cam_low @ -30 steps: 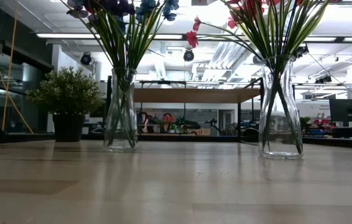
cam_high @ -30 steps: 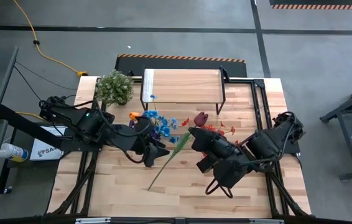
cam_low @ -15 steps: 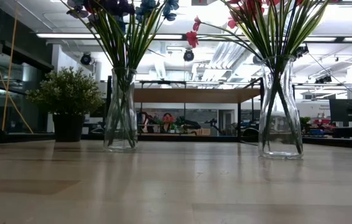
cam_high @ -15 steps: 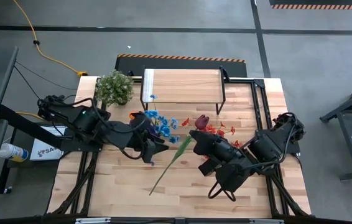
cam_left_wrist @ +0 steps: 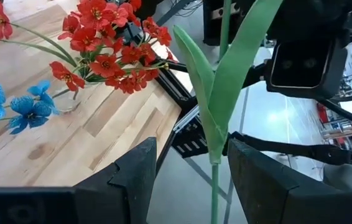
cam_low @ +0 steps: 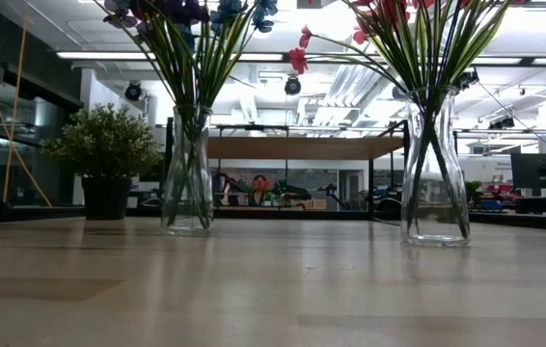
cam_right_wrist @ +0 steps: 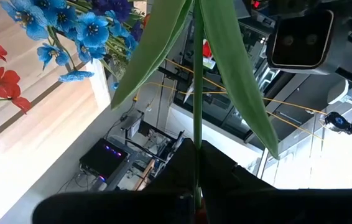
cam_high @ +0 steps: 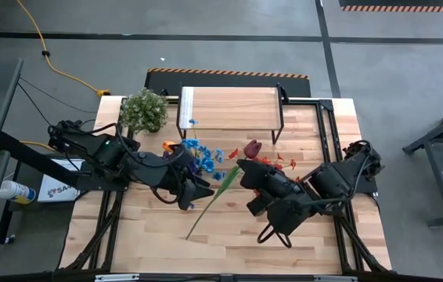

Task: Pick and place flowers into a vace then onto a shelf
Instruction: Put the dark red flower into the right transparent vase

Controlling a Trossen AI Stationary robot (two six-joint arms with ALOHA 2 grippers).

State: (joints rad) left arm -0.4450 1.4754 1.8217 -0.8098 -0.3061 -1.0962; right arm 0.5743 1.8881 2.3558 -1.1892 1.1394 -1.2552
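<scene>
My right gripper (cam_high: 244, 174) is clamped on a loose flower's (cam_high: 215, 196) green stem, bloom end up by it, stem slanting down over mid table. My left gripper (cam_high: 192, 190) sits w/ jaws apart around that stem (cam_left_wrist: 215, 180), not pinching. Other flowers stand in 2 vases (cam_low: 187, 173) btwn my arms; shelf (cam_high: 229, 108) at the table's far edge.

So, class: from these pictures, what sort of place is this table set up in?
Probably a robotics lab or workshop: a bare grey concrete floor, a yellow cable trailing across it, and a strip-lit ceiling over distant workbenches behind the wooden table.
</scene>
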